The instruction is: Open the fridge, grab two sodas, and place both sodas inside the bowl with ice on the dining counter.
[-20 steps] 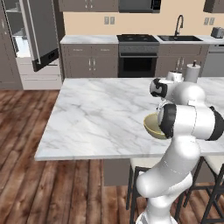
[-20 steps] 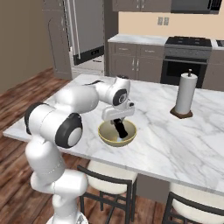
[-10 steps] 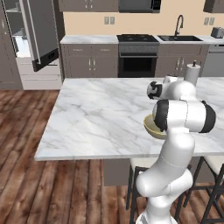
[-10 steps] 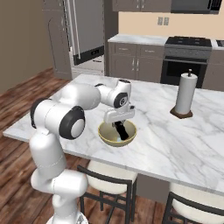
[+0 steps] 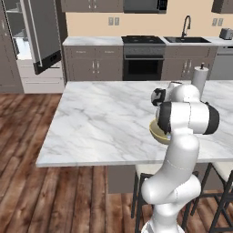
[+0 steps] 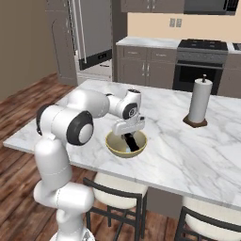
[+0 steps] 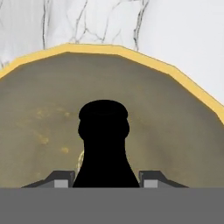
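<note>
Tool (image 6: 131, 141) clamped on a small black narrow-necked soda bottle (image 7: 103, 146), dark finger tips (image 7: 61, 179) flanking the bottle's shoulders in the hand view, body running straight out ahead between them. Hangs low over the round olive-beige bowl with a yellow rim (image 6: 125, 143); seen from the right base view, bottle (image 6: 130, 141) angled down into the bowl's pale hollow, base end lowest. Cannot tell whether the bottle already touches the bowl's floor or the ice. Long axis of the bottle in line with the tool, pointing into the bowl's middle, rim (image 7: 131, 54) arcing across the top in the hand view: so the coming release probably needs little more than parting the jaws, with the bottle likely to tip and settle against the wall. Bowl (image 5: 156, 132) near the worktop's front edge, mostly hidden behind the white arm in the left base view. Large white marble worktop with grey veins (image 6: 188, 155) also bearing a white paper towel roll on a dark base (image 6: 198, 101), well apart from the bowl. Tall light-grey fridge (image 5: 38, 38) beyond, door swung open, white shelves showing. No second bottle made out in the bowl.
</note>
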Robot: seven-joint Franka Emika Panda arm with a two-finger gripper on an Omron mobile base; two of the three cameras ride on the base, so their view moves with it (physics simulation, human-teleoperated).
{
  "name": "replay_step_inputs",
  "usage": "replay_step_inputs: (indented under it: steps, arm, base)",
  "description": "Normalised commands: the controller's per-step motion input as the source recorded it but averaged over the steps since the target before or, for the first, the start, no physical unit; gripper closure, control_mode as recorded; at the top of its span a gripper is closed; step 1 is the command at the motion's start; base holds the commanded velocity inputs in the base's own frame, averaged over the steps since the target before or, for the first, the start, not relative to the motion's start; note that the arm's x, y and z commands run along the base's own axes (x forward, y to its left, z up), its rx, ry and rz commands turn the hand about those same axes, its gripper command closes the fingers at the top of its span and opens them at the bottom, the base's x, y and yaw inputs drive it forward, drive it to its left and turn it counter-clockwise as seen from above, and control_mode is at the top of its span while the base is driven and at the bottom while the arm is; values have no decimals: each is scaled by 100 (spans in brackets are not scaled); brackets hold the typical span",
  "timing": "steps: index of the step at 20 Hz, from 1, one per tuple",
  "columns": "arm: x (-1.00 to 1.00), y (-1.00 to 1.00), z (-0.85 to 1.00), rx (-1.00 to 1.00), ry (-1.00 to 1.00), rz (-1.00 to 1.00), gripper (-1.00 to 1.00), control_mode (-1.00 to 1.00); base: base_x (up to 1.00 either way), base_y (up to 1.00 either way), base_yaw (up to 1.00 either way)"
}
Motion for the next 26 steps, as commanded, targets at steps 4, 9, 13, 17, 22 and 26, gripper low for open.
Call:
replay_step_inputs:
  steps: [4,9,13,17,22,26]
  arm:
    - [14,0,-21,0,0,4,100,-100]
    - [15,0,-21,0,1,4,100,-100]
    - [4,0,-22,0,0,4,-100,-100]
    - [-21,0,-11,0,0,2,-100,-100]
    - [-39,0,-1,0,-3,0,-100,-100]
    - [-28,0,3,0,-7,0,-100,-100]
  base:
    - [0,0,0]
    - [0,0,0]
    - [0,0,0]
    - [0,0,0]
    - [0,0,0]
    - [0,0,0]
